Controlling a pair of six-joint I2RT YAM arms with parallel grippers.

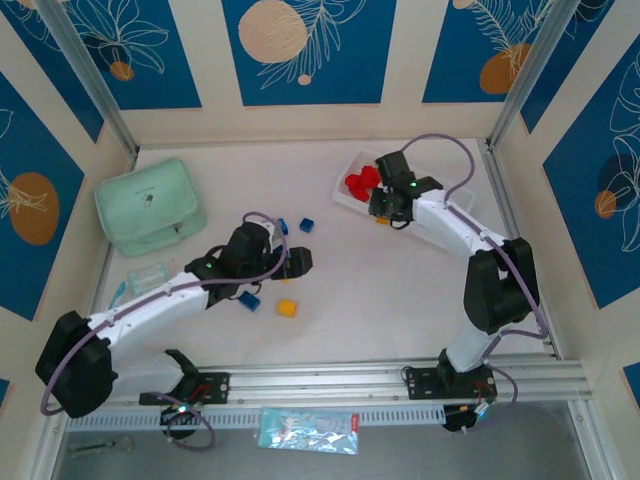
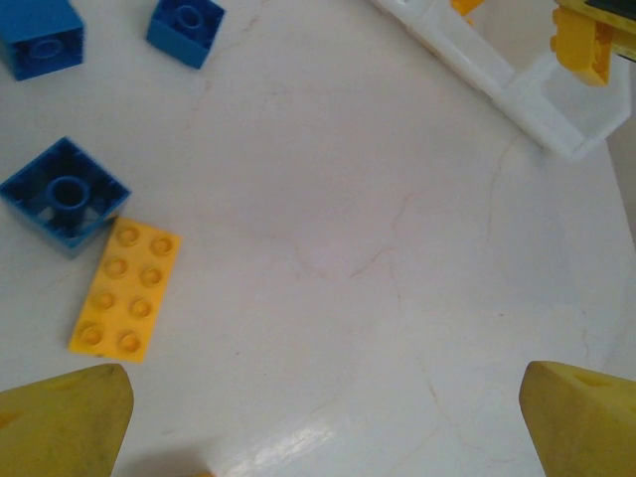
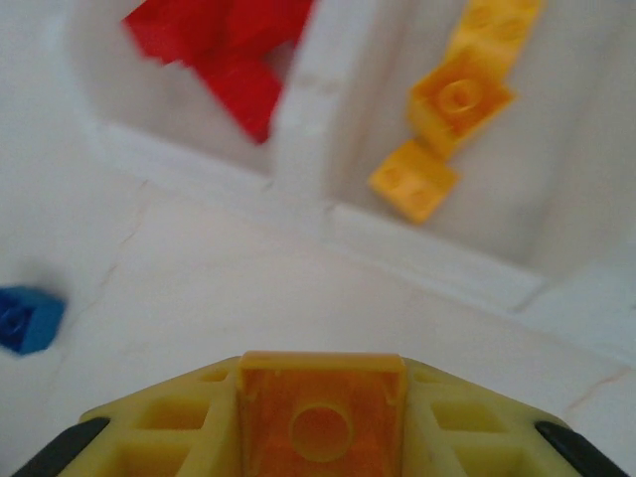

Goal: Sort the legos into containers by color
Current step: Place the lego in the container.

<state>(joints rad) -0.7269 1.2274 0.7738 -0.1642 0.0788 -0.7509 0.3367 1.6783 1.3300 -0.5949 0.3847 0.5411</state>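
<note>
My right gripper [image 3: 323, 393] is shut on a yellow-orange lego [image 3: 323, 429], held just short of the white tray's near wall [image 3: 417, 248]. Beyond that wall, red legos [image 3: 224, 50] lie in one container and yellow legos [image 3: 452, 99] in the one beside it. From above, the right gripper [image 1: 387, 212] hangs at the tray's [image 1: 345, 190] near side, by the red legos [image 1: 362, 182]. My left gripper [image 2: 323, 437] is open over bare table. Ahead of it to the left lie a flat yellow lego [image 2: 126, 288] and three blue legos [image 2: 66, 191], [image 2: 186, 28], [image 2: 40, 35].
A mint green zip case [image 1: 150, 207] sits at the back left, with a small clear packet [image 1: 150, 277] in front of it. A blue lego [image 1: 249, 300] and a yellow one [image 1: 287, 308] lie beside the left arm. Cage walls ring the table.
</note>
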